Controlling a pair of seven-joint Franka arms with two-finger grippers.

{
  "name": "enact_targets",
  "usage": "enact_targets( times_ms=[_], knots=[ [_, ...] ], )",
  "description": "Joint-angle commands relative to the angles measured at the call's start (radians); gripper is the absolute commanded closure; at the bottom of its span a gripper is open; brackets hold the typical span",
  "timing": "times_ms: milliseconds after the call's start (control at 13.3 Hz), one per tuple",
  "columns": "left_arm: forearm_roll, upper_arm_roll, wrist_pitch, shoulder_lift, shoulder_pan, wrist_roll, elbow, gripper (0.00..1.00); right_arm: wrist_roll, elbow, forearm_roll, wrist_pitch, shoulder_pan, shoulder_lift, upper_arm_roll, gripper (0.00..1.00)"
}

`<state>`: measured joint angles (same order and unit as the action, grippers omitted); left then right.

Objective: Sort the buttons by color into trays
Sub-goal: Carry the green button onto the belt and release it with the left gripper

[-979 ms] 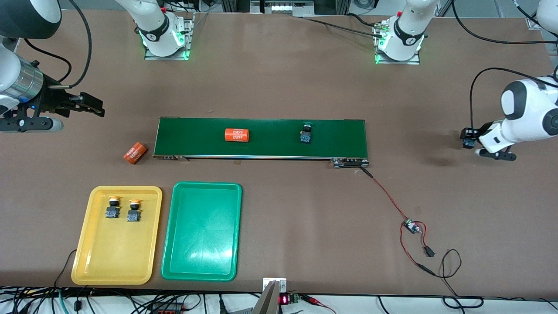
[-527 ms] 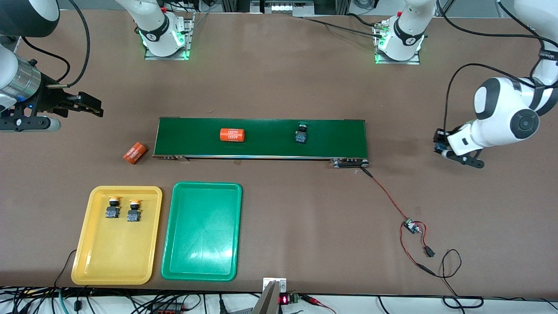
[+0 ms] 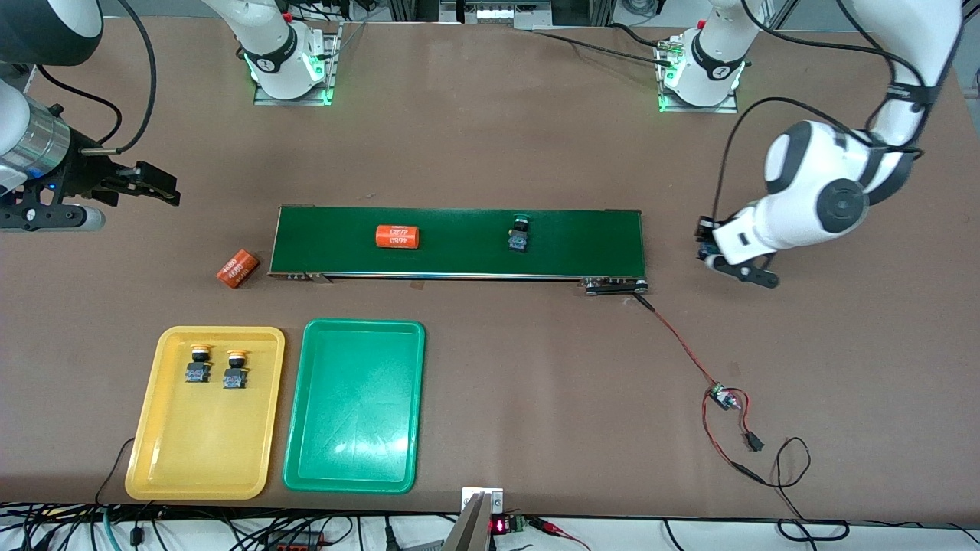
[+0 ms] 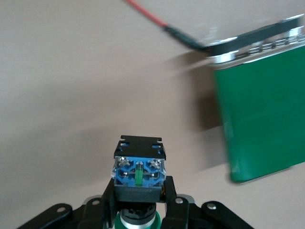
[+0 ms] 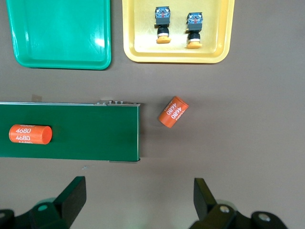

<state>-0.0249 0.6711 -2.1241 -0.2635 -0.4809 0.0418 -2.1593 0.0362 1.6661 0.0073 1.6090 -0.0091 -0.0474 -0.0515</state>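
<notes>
My left gripper (image 3: 710,251) is shut on a green-capped button (image 4: 138,172) and holds it over the bare table just off the left arm's end of the conveyor belt (image 3: 582,237). Another green-capped button (image 3: 520,233) lies on the belt. Two yellow-capped buttons (image 3: 199,365) (image 3: 236,370) lie in the yellow tray (image 3: 199,451); they also show in the right wrist view (image 5: 162,24) (image 5: 194,26). The green tray (image 3: 356,421) beside it holds nothing. My right gripper (image 3: 157,187) is open and empty (image 5: 138,200), up over the table at the right arm's end.
An orange cylinder (image 3: 397,236) lies on the belt. Another orange cylinder (image 3: 238,268) lies on the table off the belt's end toward the right arm. A red wire with a small board (image 3: 723,398) runs from the belt's other end toward the front camera.
My left arm has carried the green-capped button toward the belt's end. The orange cylinder and the green-capped button on the belt have shifted toward the right arm's end. The right gripper has hardly moved.
</notes>
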Motion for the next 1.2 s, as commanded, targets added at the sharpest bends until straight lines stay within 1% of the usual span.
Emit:
enact_targets(
  times_ms=[0,301,452,602,904,1130],
  knots=[
    [0.069,-0.007,-0.014,0.007,0.106,-0.116,0.022,1.00,0.004,-0.012,-0.012,-0.003,-0.003,-0.009,0.001,0.00],
    [0.069,-0.010,-0.068,-0.014,0.231,-0.343,0.029,1.00,0.004,-0.014,-0.015,0.000,0.000,-0.016,0.001,0.00],
    [0.068,-0.015,-0.114,-0.045,0.278,-0.477,0.029,1.00,0.004,-0.015,-0.015,0.005,-0.002,-0.017,0.001,0.00],
    [0.066,-0.018,-0.146,-0.065,0.301,-0.520,0.029,1.00,0.007,-0.020,-0.016,0.006,-0.002,-0.020,0.001,0.00],
    [0.060,-0.021,-0.192,-0.108,0.308,-0.527,0.029,1.00,-0.001,-0.022,-0.016,0.003,-0.009,-0.028,0.002,0.00],
    [0.054,-0.025,-0.194,-0.120,0.308,-0.525,0.030,1.00,0.008,-0.020,-0.015,0.002,-0.006,-0.054,0.001,0.00]
  ],
)
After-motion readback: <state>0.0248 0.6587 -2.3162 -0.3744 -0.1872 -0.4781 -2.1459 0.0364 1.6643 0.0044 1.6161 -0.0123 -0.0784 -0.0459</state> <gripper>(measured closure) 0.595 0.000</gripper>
